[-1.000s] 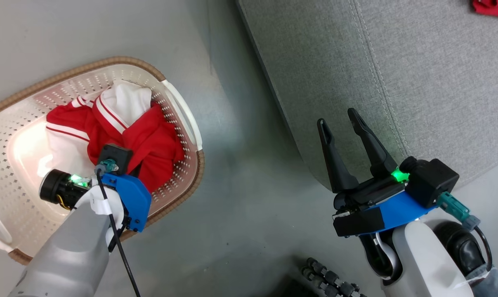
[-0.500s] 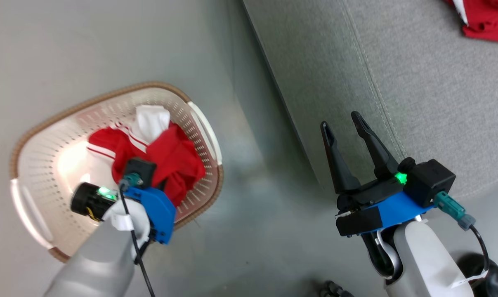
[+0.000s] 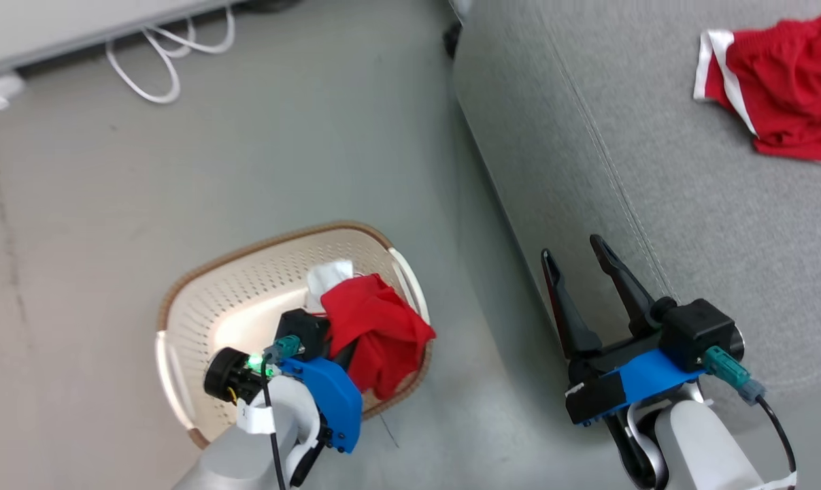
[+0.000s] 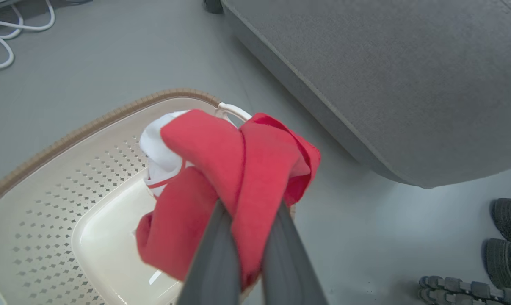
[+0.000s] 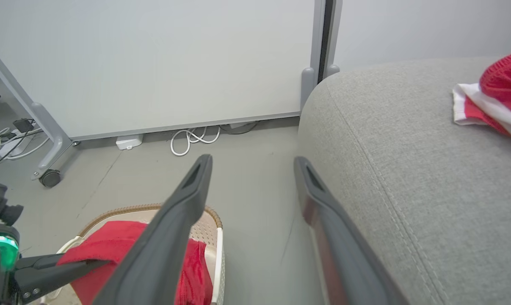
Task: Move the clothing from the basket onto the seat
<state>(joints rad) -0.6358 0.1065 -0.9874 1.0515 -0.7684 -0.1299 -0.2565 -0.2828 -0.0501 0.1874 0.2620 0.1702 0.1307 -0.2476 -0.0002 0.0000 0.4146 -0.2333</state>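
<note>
L gripper (image 4: 250, 205): fingers nearly closed. I see a bunch of the red clothing (image 3: 376, 333) squeezed betw. them.
Clothing: bunched over the basket (image 3: 247, 292) at its seat-side rim. Red folds overlap the rim & the white handle (image 3: 410, 279), and a white panel trails back over the basket interior. I can't tell if the low end touches the basket bottom.
R gripper (image 3: 572, 246): fingers spread wide, nothing betw. them. It sits beyond the basket's seat side, tips over the seat's rounded edge.
Seat (image 3: 655, 204): edge runs diagonally past the basket's handle side, w/ a strip of bare floor (image 3: 247, 136) betw. edge & rim.
2nd garment (image 3: 784, 75): red w/ white trim, lying on the seat, well apart from the basket.
Open room: wide floor on the basket's far side, up to white cables (image 3: 165, 61) & a partition panel (image 5: 175, 63).
Basket interior: I see cream bottom beside the held bunch.
</note>
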